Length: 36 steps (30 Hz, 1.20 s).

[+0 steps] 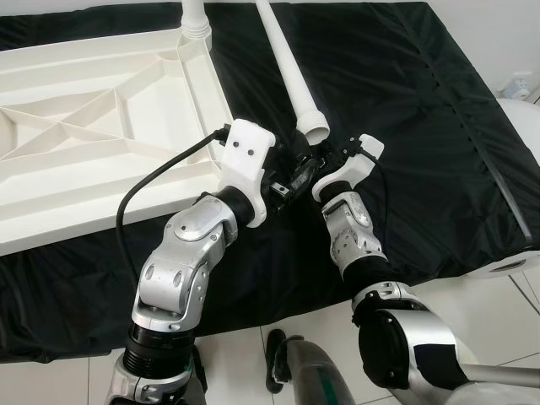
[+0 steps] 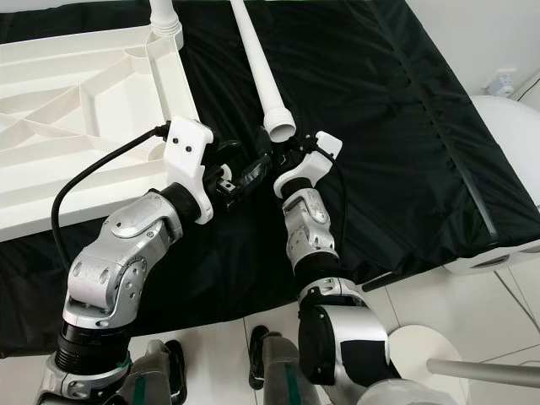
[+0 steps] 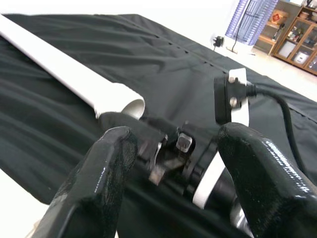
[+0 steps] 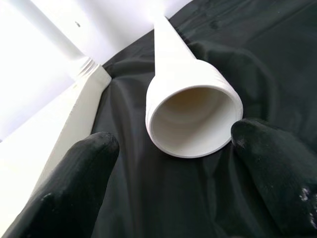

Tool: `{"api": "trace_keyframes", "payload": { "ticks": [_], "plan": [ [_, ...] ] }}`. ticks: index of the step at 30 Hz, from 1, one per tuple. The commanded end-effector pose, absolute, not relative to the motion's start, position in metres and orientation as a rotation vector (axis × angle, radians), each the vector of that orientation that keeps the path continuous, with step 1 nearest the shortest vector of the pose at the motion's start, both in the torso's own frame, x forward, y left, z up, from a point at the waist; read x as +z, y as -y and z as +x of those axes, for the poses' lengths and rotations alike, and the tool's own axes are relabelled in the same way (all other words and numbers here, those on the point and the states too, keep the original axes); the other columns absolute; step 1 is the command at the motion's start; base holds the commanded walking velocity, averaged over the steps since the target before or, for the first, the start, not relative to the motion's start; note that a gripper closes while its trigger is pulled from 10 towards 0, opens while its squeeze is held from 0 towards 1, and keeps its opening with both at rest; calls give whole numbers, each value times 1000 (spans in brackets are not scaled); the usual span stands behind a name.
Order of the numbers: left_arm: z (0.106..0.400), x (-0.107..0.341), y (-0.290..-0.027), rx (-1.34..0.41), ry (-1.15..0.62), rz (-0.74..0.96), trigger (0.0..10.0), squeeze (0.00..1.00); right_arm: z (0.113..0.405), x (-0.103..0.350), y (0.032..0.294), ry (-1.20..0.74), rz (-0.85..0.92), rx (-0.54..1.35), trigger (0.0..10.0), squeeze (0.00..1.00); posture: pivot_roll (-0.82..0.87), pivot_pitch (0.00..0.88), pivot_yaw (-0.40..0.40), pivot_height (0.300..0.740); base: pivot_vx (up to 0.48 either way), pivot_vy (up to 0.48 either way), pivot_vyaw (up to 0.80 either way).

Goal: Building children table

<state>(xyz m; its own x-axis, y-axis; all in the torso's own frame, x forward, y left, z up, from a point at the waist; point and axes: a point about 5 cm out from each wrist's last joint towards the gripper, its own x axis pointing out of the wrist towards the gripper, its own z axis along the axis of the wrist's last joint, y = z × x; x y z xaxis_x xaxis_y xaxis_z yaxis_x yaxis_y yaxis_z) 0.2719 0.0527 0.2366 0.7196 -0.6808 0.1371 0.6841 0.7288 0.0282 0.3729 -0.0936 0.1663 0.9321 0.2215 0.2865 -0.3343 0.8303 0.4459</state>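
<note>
Left eye view: a white moulded plastic tabletop [image 1: 93, 126] lies underside up on a black cloth-covered counter [image 1: 405, 126], toward its left edge. One white leg stub [image 1: 195, 21] is set in the tabletop's far-right corner socket. A loose white tapered plastic table leg [image 1: 291, 72] lies on the cloth beside that corner, its open threaded end toward the robot.

Right eye view: the right end effector [image 2: 283, 145] sits at the loose leg's open end, just beside it. The left end effector [image 2: 253, 169] points across toward the right one, close to it and to the leg's end. A black cable [image 2: 93, 181] loops from the left wrist over the tabletop's near edge.

Left wrist view: the left end effector's black fingers [image 3: 99, 173] are spread apart, gripping nothing; the right end effector and the leg's open end lie beyond them.

Right wrist view: the right end effector's fingers [image 4: 74, 168] stand apart either side of the leg's hollow mouth; whether they touch it cannot be told.
</note>
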Motion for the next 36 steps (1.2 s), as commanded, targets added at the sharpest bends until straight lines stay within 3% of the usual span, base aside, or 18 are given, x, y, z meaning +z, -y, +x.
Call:
{"api": "trace_keyframes", "payload": {
  "ticks": [1, 14, 23, 36],
  "plan": [
    [272, 238, -57, -653, 142, -30, 10000, 0, 367, 152, 81, 162, 528, 329, 10000, 0, 87, 234, -66, 740, 0, 0, 0],
    [273, 238, -56, -652, 144, -39, 10000, 0, 349, 152, 88, 232, 528, 276, 10000, 0, 75, 215, -63, 740, 0, 0, 0],
    [273, 238, -55, -655, 146, -42, 10000, 0, 350, 167, 70, 241, 606, 406, 10000, 0, 85, 205, -69, 740, 0, 0, 0],
    [272, 239, -55, -647, 147, -49, 10000, 0, 363, 174, 71, 226, 618, 404, 10000, 0, 93, 200, -74, 740, 0, 0, 0]
  ]
}}
